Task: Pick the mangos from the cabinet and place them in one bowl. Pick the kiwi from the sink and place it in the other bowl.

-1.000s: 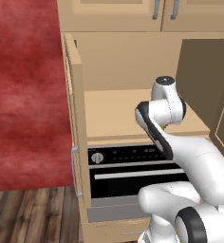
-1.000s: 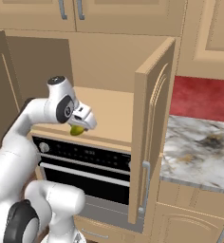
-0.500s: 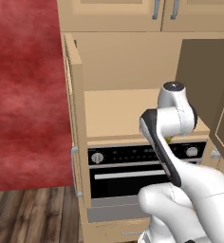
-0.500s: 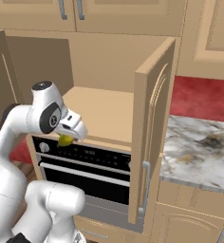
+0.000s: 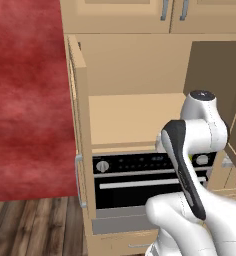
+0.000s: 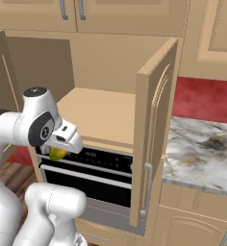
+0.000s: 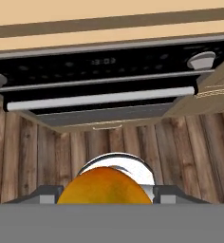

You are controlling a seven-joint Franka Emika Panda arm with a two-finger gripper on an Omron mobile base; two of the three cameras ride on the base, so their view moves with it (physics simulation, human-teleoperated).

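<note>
Tan cabinet fronts run across the far wall, with a red wall on the left and dark plank flooring below. No brand shows; the small display on the black oven (image 5: 140, 175) reads about 13:03. At chest height the cabinet (image 6: 106, 110) stands with both panelled doors swung wide, its plain tan shelf (image 5: 125, 120) bare. To the right lies a marbled counter (image 6: 202, 153).

Just in front of the oven's control strip, the gripper (image 6: 62, 144) hangs at the near left edge of the opening, pointing down at the floor. Between its two fingers (image 7: 173, 195) sits the yellow-orange mango (image 7: 103, 186), pinched from both sides, so the fingers stand about half apart, closed against the fruit. From the right base camera the fruit shows as a yellow-green lump (image 6: 57, 153) under the white hand.
</note>
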